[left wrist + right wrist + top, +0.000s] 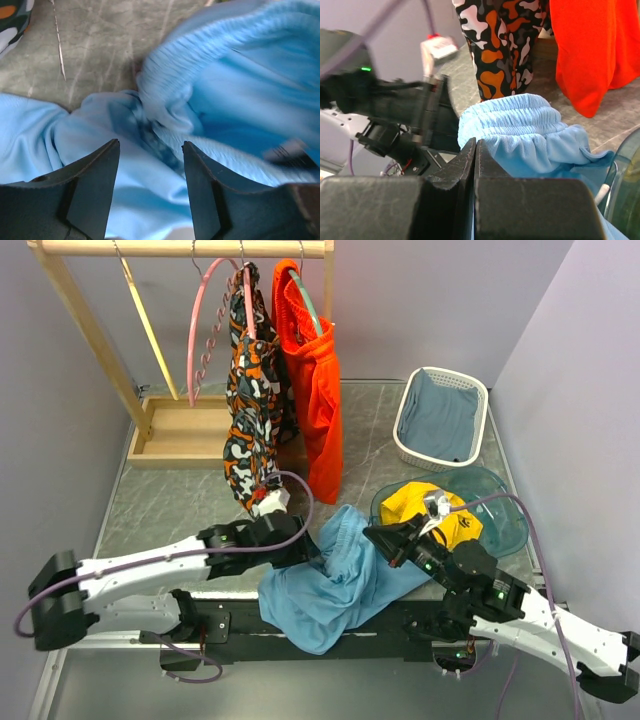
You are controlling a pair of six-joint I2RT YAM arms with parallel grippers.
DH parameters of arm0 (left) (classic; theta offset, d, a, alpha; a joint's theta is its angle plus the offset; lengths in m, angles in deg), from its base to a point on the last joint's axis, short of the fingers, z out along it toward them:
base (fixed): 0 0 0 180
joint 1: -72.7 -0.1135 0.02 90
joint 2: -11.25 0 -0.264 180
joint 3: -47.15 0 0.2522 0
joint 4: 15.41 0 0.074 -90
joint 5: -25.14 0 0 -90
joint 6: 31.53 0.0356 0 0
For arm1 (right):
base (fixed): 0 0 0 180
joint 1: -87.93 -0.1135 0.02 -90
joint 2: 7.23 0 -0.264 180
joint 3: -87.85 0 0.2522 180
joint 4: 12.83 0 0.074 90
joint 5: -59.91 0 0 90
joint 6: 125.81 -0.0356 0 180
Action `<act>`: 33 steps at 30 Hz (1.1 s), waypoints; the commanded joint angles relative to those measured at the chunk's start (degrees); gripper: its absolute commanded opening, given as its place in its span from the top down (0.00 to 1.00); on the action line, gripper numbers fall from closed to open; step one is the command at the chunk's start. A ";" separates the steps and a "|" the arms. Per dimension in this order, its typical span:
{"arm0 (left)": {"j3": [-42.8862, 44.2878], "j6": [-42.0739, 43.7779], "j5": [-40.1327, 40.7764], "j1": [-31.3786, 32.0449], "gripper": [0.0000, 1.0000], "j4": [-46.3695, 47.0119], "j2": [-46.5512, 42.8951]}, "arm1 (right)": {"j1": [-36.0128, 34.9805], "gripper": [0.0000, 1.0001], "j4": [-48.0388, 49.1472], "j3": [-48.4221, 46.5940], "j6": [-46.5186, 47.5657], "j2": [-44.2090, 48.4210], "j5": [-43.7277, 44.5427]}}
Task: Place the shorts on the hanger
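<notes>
The light sky-blue shorts (330, 585) lie bunched at the table's near edge between both arms. My left gripper (303, 543) is open, its jaws just above the crumpled fabric (150, 110) beside the ribbed waistband (210, 45). My right gripper (383, 538) is shut at the shorts' right edge, and a thin bit of blue fabric seems pinched between its jaws (476, 144). The waistband (512, 117) rises just beyond them. The pink hanger (197, 335) hangs empty on the wooden rack, far from both grippers.
The wooden rack (180, 250) also carries camouflage shorts (255, 390) and orange shorts (315, 390) on a teal hanger. A white basket (478, 400) holds a grey-blue cloth. A clear blue bowl (505, 515) with a yellow item stands beside my right arm.
</notes>
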 commanded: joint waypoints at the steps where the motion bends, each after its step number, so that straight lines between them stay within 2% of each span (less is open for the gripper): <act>1: 2.51 2.82 -0.58 -1.16 0.40 4.18 5.94 | 0.35 1.00 -1.15 1.90 -0.39 5.24 0.18; 4: 1.46 4.49 -3.57 -2.13 0.41 9.79 8.06 | 0.35 1.00 -3.17 2.61 -1.36 8.58 1.06; 10: 2.07 7.13 -7.09 -2.22 0.41 14.47 14.38 | 0.26 1.00 -8.45 1.65 -2.50 14.21 5.98; 14: 4.09 8.45 -6.92 -2.22 0.34 16.92 18.00 | 0.35 1.00 -9.51 0.24 -2.50 15.63 7.13; 17: 4.18 7.66 -4.47 -2.49 0.36 19.56 18.62 | 0.26 1.00 -9.34 -0.38 -2.77 15.54 6.96; 19: 2.96 7.57 -2.71 -2.66 0.41 23.86 17.48 | 0.26 1.00 -9.16 -0.72 -2.86 14.84 6.51; 22: 1.64 9.31 1.95 -3.10 0.67 29.06 15.46 | 0.35 1.00 -8.28 -1.52 -2.68 13.43 6.16; 23: 1.98 10.11 3.62 -3.36 0.87 29.32 14.93 | 0.35 1.00 -8.11 -1.87 -2.51 13.08 6.34; 24: 2.42 10.73 4.42 -3.80 0.95 27.76 14.40 | 0.43 1.00 -7.93 -2.83 -2.33 12.03 6.25; 25: 2.95 12.04 5.29 -3.98 0.99 26.35 12.74 | 0.26 1.00 -8.28 -3.45 -2.33 11.41 6.95; 27: 4.44 13.54 9.32 -4.16 0.99 22.23 10.02 | 0.35 1.00 -9.07 -5.81 -2.33 9.23 7.57; 30: 7.86 17.05 14.77 -4.24 0.99 12.48 0.02 | 0.26 1.00 -10.91 -9.58 -2.85 4.75 10.20; 31: 9.27 19.06 16.19 -4.33 0.99 6.27 -2.02 | 0.35 1.00 -11.79 -10.74 -2.94 3.42 10.73; 33: 14.53 21.97 19.43 -4.51 0.99 1.40 -7.37 | 0.35 1.00 -11.88 -14.24 -2.68 -0.97 10.91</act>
